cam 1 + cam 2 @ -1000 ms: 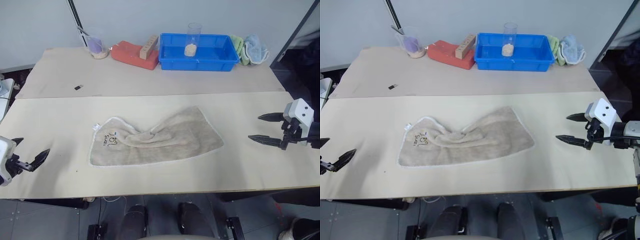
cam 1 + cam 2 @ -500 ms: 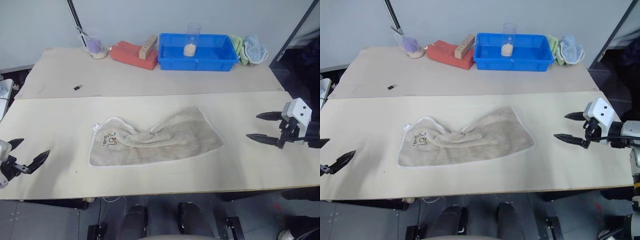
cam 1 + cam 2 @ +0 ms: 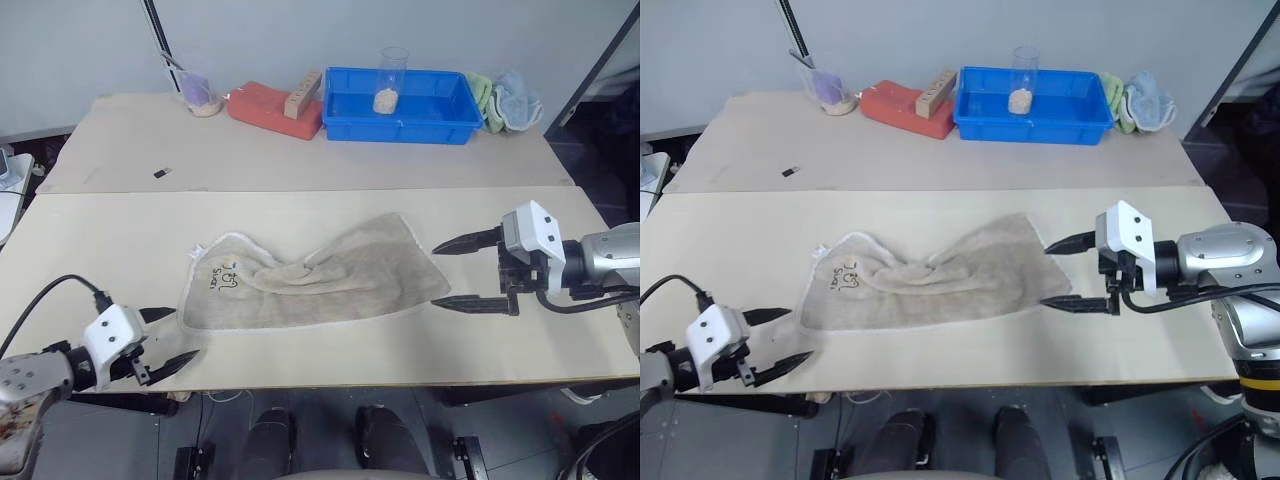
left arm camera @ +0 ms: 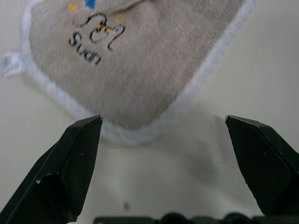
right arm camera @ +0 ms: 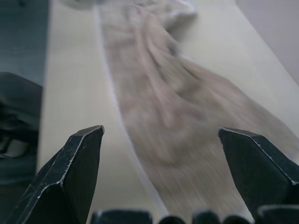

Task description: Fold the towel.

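Figure: the start of a folding task, seen from the head cameras and both wrists. The towel (image 3: 310,280) is lying on the near board of the counter (image 3: 300,210), roughly at its middle, spread crosswise but not flat: a bunched ridge is running across its centre, and the far long edge is curling inward. Its printed logo (image 3: 222,276) is sitting near the corner on my left side.

I am holding the left end effector (image 3: 172,338) just off the towel's near left corner, low over the counter, with its two black fingers spread wide and gripping nothing; the left wrist view is showing that rounded white-trimmed corner lying between the fingertips but beyond them, not yet touched. I am holding the right end effector (image 3: 462,272) at the towel's opposite end, its fingers likewise wide apart and empty, pointing along the cloth, with the lower fingertip well above the near right corner. It is not grazing the trim.

In my judgement no fold is made yet: the cloth is lying as one crumpled layer. Everything is remaining to do: pinching both ends, smoothing out the ridge, and laying one half over the other.
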Robot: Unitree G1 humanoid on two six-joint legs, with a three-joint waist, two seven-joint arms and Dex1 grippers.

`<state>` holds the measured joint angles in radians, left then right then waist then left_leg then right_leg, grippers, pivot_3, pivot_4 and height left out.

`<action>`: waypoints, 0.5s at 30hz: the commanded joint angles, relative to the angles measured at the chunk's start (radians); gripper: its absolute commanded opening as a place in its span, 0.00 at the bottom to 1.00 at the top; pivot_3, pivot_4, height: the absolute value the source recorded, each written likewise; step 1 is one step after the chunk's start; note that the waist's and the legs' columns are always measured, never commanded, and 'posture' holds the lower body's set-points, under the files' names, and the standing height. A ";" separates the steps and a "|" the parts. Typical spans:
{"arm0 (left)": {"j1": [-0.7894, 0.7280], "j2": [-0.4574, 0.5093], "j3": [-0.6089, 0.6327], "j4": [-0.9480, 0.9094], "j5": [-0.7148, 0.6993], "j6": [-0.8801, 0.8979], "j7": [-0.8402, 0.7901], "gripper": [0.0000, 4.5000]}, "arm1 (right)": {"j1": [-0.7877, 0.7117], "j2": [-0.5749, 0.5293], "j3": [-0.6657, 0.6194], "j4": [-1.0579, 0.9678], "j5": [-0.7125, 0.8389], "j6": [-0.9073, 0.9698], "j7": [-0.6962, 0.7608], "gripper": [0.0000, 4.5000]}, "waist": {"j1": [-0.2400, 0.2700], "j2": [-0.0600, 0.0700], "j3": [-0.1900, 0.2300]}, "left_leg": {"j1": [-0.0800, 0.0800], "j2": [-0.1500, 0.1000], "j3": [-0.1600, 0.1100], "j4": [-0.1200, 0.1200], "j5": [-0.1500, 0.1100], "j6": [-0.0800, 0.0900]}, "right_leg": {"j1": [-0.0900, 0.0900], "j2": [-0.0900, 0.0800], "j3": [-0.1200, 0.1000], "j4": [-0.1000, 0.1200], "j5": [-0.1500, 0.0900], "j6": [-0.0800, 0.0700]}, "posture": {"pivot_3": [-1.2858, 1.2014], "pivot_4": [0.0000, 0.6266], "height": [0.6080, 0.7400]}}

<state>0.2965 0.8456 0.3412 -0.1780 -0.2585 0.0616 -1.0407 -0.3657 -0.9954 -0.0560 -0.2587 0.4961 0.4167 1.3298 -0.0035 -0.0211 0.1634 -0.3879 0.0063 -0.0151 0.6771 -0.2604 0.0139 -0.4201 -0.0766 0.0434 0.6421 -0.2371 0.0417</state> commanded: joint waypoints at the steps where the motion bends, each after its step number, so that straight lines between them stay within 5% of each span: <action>1: -0.065 0.022 -0.058 0.090 0.064 -0.086 -0.006 1.00 | -0.003 -0.019 -0.023 -0.069 0.054 0.058 -0.002 0.96 | -0.001 0.000 0.000 | 0.000 0.000 0.000 0.000 0.000 0.000 | 0.000 0.000 0.000 0.000 0.000 0.000 | 0.52 0.24 1.00; 3: -0.111 0.019 -0.089 0.168 0.093 -0.146 -0.002 1.00 | 0.013 -0.019 -0.026 -0.090 0.058 0.069 -0.009 0.96 | 0.000 0.000 0.000 | -0.001 0.000 0.000 0.000 0.000 0.000 | -0.001 0.000 0.000 0.000 0.000 0.000 | 0.52 0.24 1.00; 5: -0.150 0.019 -0.110 0.245 0.118 -0.200 0.003 0.88 | 0.024 -0.020 -0.029 -0.105 0.063 0.081 -0.019 1.00 | 0.003 0.000 0.000 | 0.000 0.000 0.000 0.000 0.000 0.000 | -0.001 0.000 0.000 0.000 0.000 0.000 | 0.52 0.24 1.00; 13: -0.195 0.037 -0.162 0.386 0.153 -0.333 0.003 0.09 | 0.022 -0.021 -0.029 -0.116 0.070 0.101 -0.027 1.00 | 0.000 0.002 -0.001 | 0.003 0.001 0.002 0.000 0.000 0.000 | 0.000 0.001 0.000 0.003 0.000 0.000 | 0.52 0.24 1.00; 15: -0.196 0.033 -0.165 0.391 0.140 -0.338 0.000 0.00 | 0.021 -0.020 -0.018 -0.111 0.054 0.083 -0.029 1.00 | -0.001 0.002 -0.001 | 0.003 0.001 0.003 -0.001 0.000 0.000 | 0.000 0.001 0.000 0.003 0.000 0.000 | 0.52 0.24 1.00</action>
<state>0.0892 0.8662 0.1885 0.1717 -0.1474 -0.2851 -1.0492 -0.3341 -1.0037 -0.0558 -0.3465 0.5520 0.5121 1.3042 -0.0046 -0.0195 0.1625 -0.3852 0.0079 -0.0119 0.6766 -0.2604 0.0140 -0.4199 -0.0752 0.0430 0.6452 -0.2370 0.0412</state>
